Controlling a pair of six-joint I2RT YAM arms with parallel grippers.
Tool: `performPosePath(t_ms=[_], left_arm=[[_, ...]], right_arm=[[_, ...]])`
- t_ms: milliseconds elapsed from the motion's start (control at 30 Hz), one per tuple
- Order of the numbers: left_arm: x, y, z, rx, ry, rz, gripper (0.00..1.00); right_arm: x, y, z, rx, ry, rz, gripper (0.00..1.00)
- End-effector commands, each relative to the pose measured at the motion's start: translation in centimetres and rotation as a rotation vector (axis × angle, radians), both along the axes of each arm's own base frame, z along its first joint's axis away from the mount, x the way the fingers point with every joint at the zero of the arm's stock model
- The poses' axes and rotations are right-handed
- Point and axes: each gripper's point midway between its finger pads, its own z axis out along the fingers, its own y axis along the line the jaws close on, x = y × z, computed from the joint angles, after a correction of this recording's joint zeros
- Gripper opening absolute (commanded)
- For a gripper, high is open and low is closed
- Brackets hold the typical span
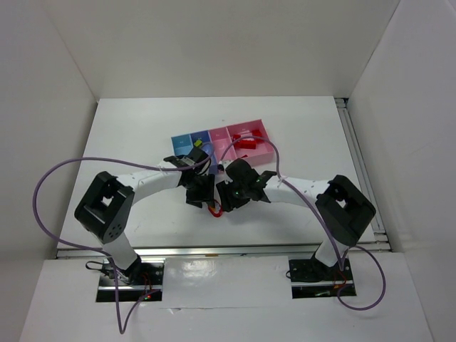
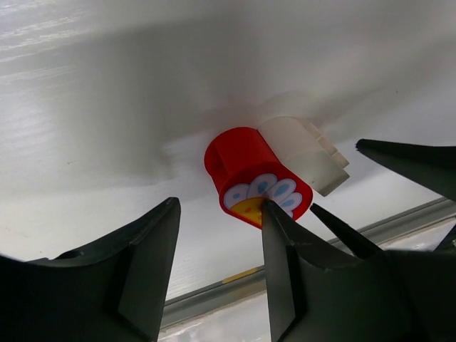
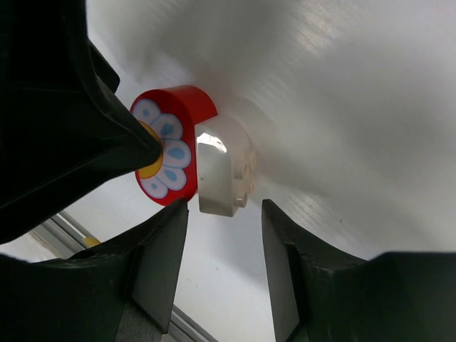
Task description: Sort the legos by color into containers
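Red-and-white lego (image 2: 256, 171) on surface (image 2: 100, 107), near side of containers (image 1: 179, 139).
Left gripper (image 2: 219, 206) jaws part-open, one finger (image 2: 285, 256) against its flower face; right gripper (image 3: 224, 206) jaws part-open at white half, nothing gripped.

The white table (image 1: 128, 142) is lit brightly and evenly from above, soft shadows are cast, and the wrist views' foreground is slightly blurred

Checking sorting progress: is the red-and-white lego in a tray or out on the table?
Out: the red-and-white lego lies on the white table, apart from the trays.
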Motion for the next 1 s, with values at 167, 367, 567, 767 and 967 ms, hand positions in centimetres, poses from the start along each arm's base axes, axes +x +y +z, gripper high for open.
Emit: performPosePath(t_ms=[167, 367, 567, 767, 967], left_arm=[[-0.1, 0.0, -1.9, 0.021, 0.039, 0.013, 0.58], [-0.2, 0.1, -2.2, 0.029, 0.042, 0.004, 0.58], [-0.1, 0.6, -2.1, 0.055, 0.032, -0.017, 0.57], [-0.2, 0.7, -2.7, 0.067, 0.046, -0.026, 0.56], [-0.3, 1.0, -3.3, 0.082, 0.047, -0.032, 0.55]], right_arm=[[0.6, 0.9, -0.4, 0.022, -0.032, -0.007, 0.45], [1.1, 0.4, -1.0, 0.017, -0.049, -0.067, 0.34], [1.2, -2.1, -2.8, -0.081, -0.069, -0.133, 0.31], [1.8, -3.3, -2.5, -0.113, -0.105, -0.195, 0.26], [1.3, -4.1, -2.1, -0.110, -0.118, -0.203, 0.26]])
